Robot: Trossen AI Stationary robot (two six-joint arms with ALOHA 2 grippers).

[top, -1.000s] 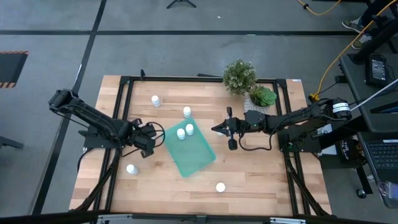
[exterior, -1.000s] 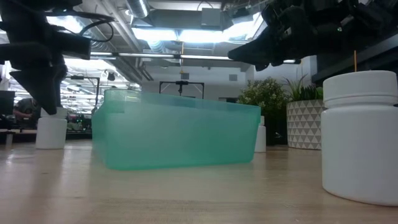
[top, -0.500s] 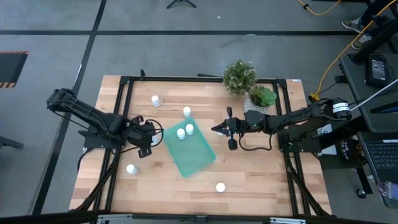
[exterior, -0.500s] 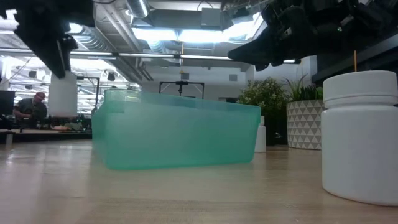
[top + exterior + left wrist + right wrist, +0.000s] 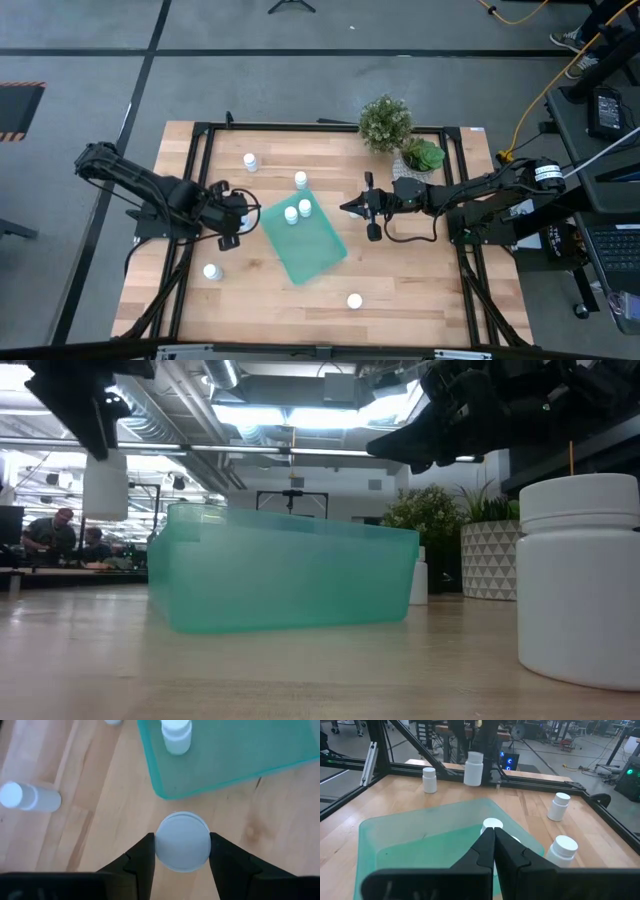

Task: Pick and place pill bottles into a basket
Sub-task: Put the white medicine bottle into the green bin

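The left pincer [image 5: 182,851] now grasps a pill bottle [image 5: 182,841], lifted clear of the table [image 5: 400,270] since a second ago, probably just short of the basket [image 5: 305,245]; right pincer [image 5: 350,208] waits clenched.

One camera looks straight down on the table [image 5: 400,270]. Another sits at table height. All views share the basket [image 5: 305,245].

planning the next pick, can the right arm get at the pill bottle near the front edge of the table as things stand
Probably yes. That pill bottle stands alone on bare wood, with nothing between it and the right gripper, which is shut and empty. The teal basket lies off to one side, and the left gripper is busy holding another bottle.
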